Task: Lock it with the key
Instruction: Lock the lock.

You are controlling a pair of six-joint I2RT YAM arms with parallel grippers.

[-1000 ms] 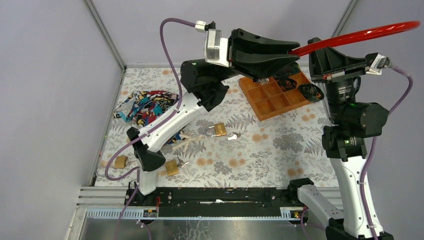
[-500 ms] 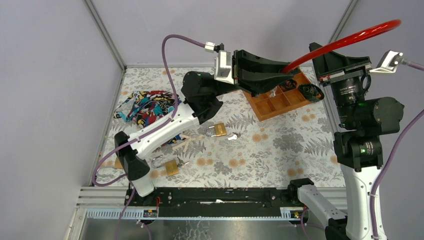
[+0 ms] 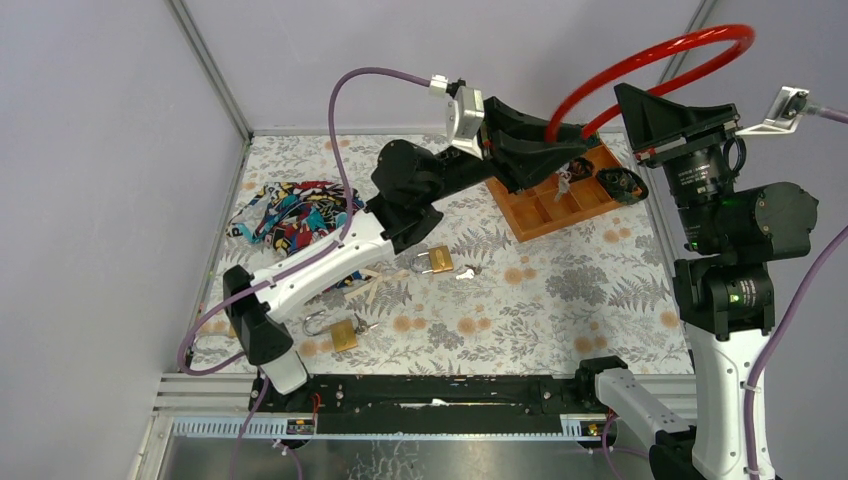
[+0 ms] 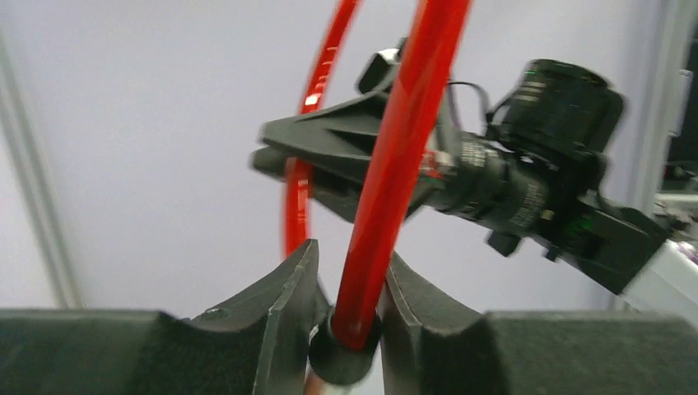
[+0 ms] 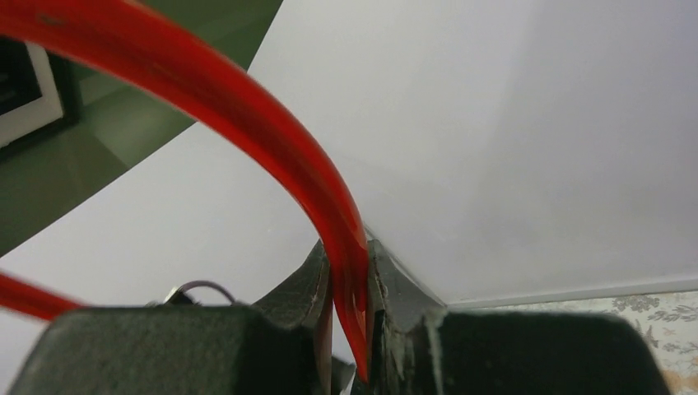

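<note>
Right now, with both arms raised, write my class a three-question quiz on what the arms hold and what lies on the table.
1. True or false: the left gripper and the right gripper are each shut on the red cable.
2. Where on the table is the wooden tray? A) near left corner B) far right C) centre
3. Fill in: the padlock at mid-table lies beside a small silver ___.

Key: 1 false. 2 B. 3 key.
</note>
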